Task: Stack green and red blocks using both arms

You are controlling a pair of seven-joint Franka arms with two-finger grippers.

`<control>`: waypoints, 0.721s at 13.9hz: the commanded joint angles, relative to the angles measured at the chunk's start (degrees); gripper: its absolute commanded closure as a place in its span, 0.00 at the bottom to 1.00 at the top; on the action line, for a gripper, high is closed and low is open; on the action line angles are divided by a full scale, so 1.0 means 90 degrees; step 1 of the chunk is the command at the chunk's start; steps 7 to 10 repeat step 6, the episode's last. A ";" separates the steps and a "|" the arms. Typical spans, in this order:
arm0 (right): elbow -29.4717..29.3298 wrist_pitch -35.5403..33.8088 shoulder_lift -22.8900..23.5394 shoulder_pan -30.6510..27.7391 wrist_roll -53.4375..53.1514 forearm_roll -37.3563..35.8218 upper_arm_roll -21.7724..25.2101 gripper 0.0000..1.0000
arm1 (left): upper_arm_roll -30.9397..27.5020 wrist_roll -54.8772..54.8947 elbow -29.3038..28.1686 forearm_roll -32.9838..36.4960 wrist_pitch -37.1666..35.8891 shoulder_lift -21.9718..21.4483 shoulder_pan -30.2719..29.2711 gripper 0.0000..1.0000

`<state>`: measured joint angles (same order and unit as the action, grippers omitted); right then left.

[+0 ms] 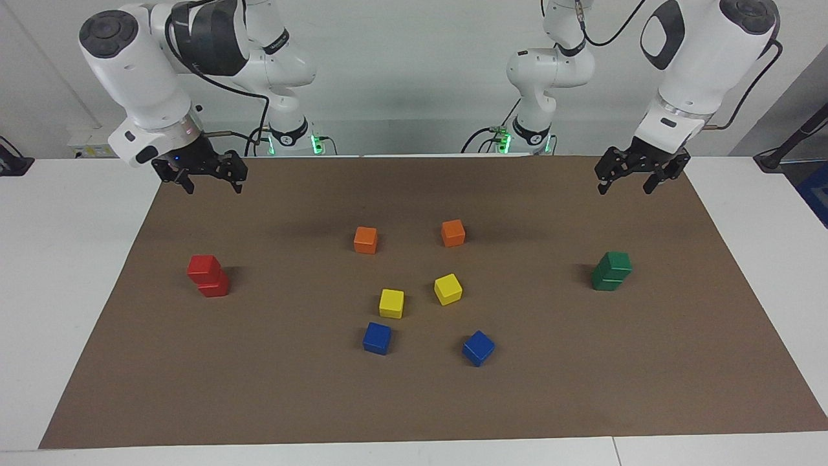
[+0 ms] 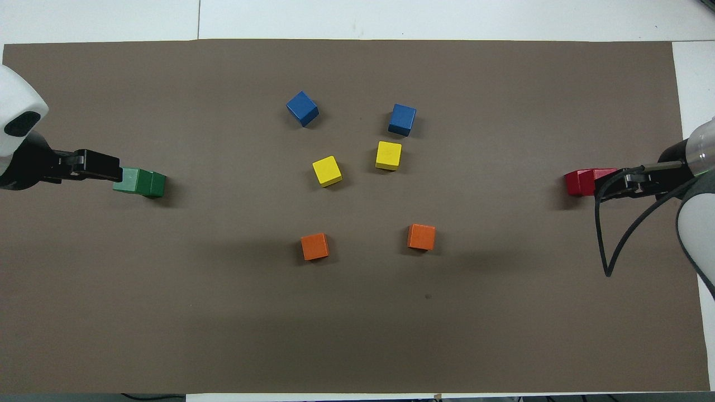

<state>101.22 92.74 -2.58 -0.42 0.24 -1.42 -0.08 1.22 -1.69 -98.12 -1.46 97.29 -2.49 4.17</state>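
Two red blocks are stacked at the right arm's end of the brown mat, the upper one a little askew on the lower one; the stack shows in the overhead view. Two green blocks are stacked at the left arm's end, the upper on the lower; this stack also shows in the overhead view. My right gripper hangs open and empty in the air over the mat, clear of the red stack. My left gripper hangs open and empty over the mat, clear of the green stack.
Two orange cubes, two yellow cubes and two blue cubes lie single in the middle of the mat. White table surrounds the mat.
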 commanded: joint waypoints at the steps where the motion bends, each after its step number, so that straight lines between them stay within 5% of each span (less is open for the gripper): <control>1: -0.0084 -0.0109 0.0014 -0.0071 0.0071 -0.0125 -0.0020 0.00 | -0.0057 -0.0076 -0.0026 0.0113 -0.0038 -0.0055 -0.0004 0.00; 10: -0.0084 -0.0109 0.0014 -0.0071 0.0071 -0.0126 -0.0030 0.00 | -0.0058 -0.0106 -0.0026 0.0104 -0.0029 -0.0065 0.0006 0.00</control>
